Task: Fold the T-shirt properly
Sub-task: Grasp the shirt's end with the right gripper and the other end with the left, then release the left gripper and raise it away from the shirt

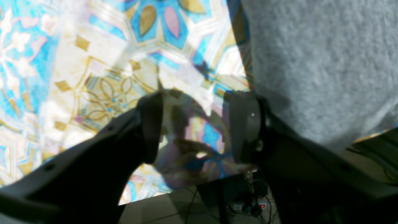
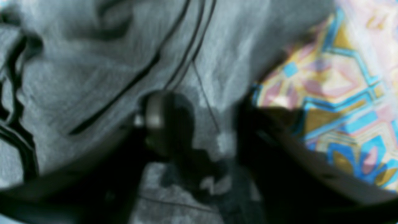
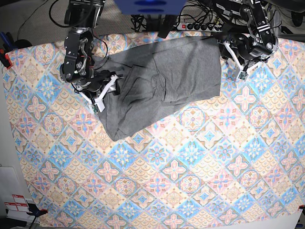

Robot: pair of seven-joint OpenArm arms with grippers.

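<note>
Diamond-patterned tablecloth [image 3: 190, 157] covers the worktop. At the T-shirt's [image 3: 162, 81] sleeve-side edge the right pincer [image 3: 102, 91] presses into bunched grey fabric, probably gathering a hold; whether it has gripped, I cannot tell. Beside the shirt's opposite edge the left pincer [image 1: 194, 124] stands apart, empty.

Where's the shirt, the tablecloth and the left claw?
shirt [image 3: 181, 71], base view, middle of its grey body.
tablecloth [image 3: 190, 181], base view, bare patterned part.
left claw [image 1: 196, 124], left wrist view, midway between its fingertips.
</note>
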